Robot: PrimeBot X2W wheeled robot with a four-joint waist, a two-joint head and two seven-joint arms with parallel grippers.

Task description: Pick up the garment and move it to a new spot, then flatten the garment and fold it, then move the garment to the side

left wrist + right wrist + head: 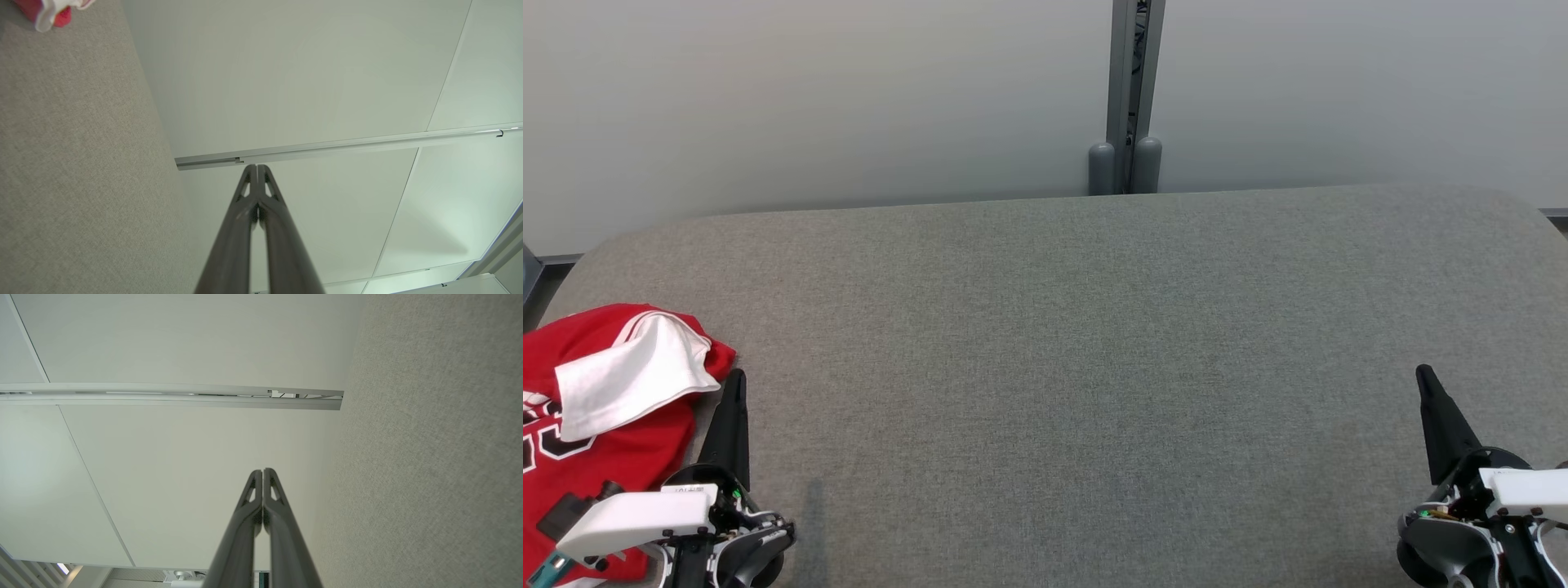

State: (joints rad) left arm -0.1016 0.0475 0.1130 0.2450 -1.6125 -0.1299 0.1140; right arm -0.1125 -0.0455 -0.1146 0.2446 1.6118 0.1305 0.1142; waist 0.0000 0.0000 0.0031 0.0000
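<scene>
One red garment (629, 461) lies crumpled on grey table (1054, 367).

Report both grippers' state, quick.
Left gripper: closed, holding nothing; the red garment lies beside it.
Right gripper: closed, holding nothing.

Crumpled red-white garment (596, 425), table's left

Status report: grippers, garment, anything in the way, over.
Left gripper shut, empty, beside garment. Right gripper shut, empty. Garment bunched at left edge of table, not grasped. Nothing blocking.
</scene>
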